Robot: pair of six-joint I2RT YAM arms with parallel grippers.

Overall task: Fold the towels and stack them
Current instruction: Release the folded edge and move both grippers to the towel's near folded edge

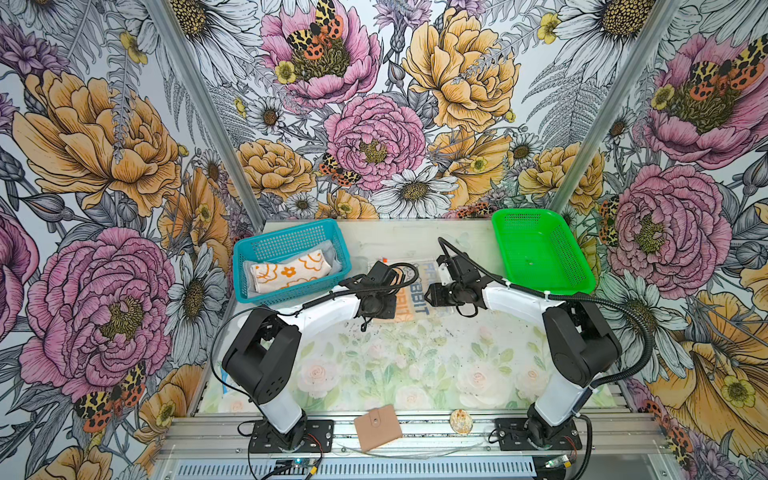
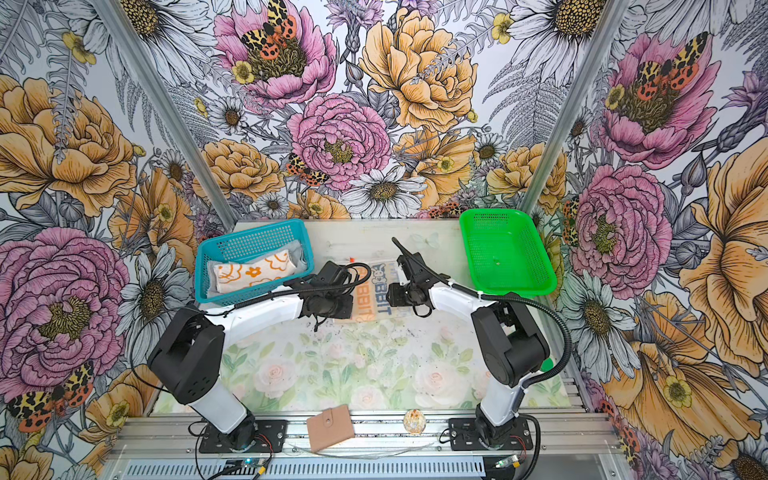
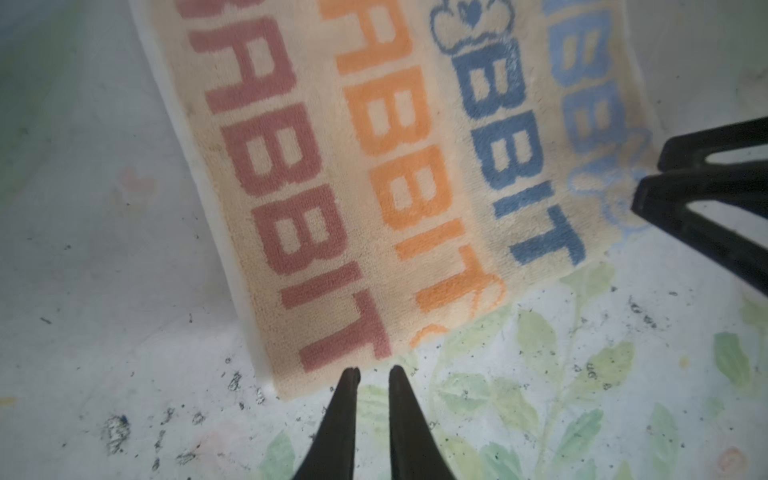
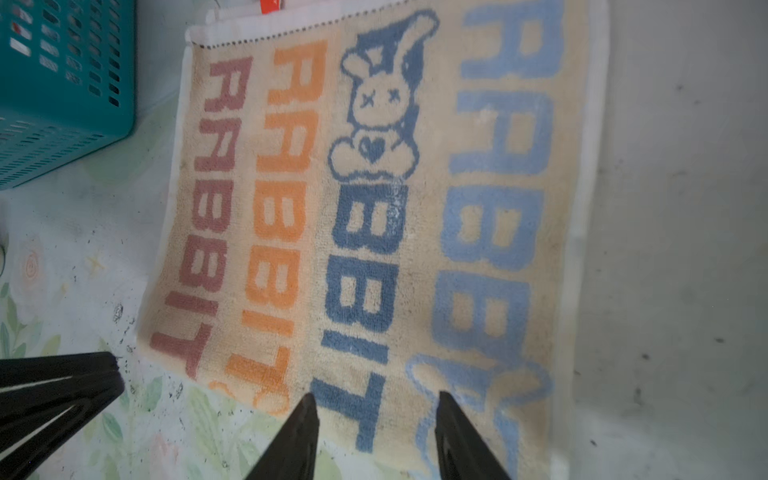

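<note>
Right now the lettered towel lies spread flat on the tabletop, near the middle and between the two arms. Its rows of red, orange and blue letters face up. In both top views the arms hide much of it.

The left end effector sits at the towel's near corner, by the last red letter. Its fingers are parted only a little, with nothing between them. Whether the tips touch the cloth cannot be told.

The right end effector is over the same near edge, further along. Its fingers stand well apart, one on each side of the last dark blue letter. They grip nothing, and the cloth lies flat under them.

The flower towel, orange and cream, lies folded in the blue basket at the rear left. It rests on top of the grey towel. One corner of that basket is just beside the lettered towel.

A green basket stands at the rear right. A tan wallet lies on the front rail.
</note>
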